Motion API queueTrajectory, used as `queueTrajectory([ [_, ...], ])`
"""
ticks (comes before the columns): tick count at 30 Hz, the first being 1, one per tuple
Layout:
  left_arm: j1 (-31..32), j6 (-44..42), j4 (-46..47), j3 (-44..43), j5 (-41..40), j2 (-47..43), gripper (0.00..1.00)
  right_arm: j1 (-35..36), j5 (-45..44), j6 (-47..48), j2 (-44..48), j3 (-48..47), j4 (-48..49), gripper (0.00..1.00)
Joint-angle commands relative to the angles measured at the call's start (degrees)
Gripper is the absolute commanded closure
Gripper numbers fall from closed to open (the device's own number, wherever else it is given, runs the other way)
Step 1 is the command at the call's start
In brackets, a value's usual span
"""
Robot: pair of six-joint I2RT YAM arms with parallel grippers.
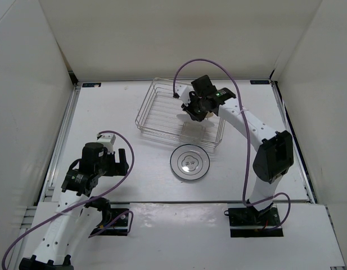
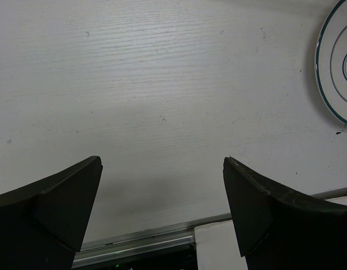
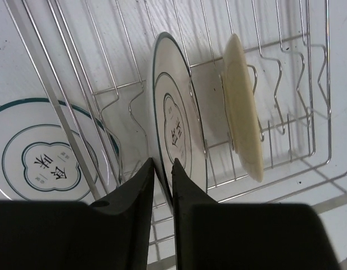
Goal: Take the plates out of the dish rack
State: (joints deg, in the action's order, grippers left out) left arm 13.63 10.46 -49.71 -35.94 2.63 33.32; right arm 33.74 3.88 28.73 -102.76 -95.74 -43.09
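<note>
Pinching rim of upright white ringed round plate point(image 3: 176, 135) in silver wire dish rack point(image 3: 328, 84) with right jaws, with left jaws spread wide, empty; risks snagging divider wires point(image 3: 280, 90) or bumping neighbouring beige plate point(image 3: 243, 112) if lifted skewed.

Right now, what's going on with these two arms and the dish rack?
The right gripper is pinching the rim of a white plate standing in the dish rack, with a tan plate upright beside it. A second white plate lies flat on the table in front of the rack. The left gripper hangs open over bare table, holding nothing.
</note>
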Motion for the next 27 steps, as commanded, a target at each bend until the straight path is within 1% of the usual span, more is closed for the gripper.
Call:
queueTrajectory([
  [1, 0.1, 0.1, 0.3, -0.6, 0.9, 0.0, 0.0, -0.2, -3.1, -1.2, -0.8, -4.5, 0.4, 0.98],
  [3, 0.1, 0.2, 0.5, -0.7, 0.8, -0.2, 0.0, -0.2, -3.4, -0.9, -0.9, -5.0, 0.2, 1.0],
  [13, 0.2, 0.1, 0.6, -0.8, 1.0, 0.2, 0.0, -0.2, -3.6, 1.6, -1.1, -11.3, -1.9, 1.0],
  [17, 0.1, 0.1, 0.6, -0.7, 1.0, 0.2, 0.0, -0.3, -1.3, 1.9, -0.3, -15.3, -3.6, 1.0],
  [24, 0.2, 0.1, 0.5, -0.7, 0.9, 0.3, 0.0, 0.0, 2.7, 0.8, 5.7, -16.1, -3.8, 1.0],
  [25, 0.1, 0.2, 0.5, -0.6, 1.0, 0.3, 0.0, 0.0, 4.1, 0.6, 8.2, -15.9, -3.8, 1.0],
  [27, 0.2, 0.2, 0.8, -0.6, 1.1, 0.3, 0.0, 0.2, 6.1, -0.7, 9.8, -15.0, -3.6, 1.0],
])
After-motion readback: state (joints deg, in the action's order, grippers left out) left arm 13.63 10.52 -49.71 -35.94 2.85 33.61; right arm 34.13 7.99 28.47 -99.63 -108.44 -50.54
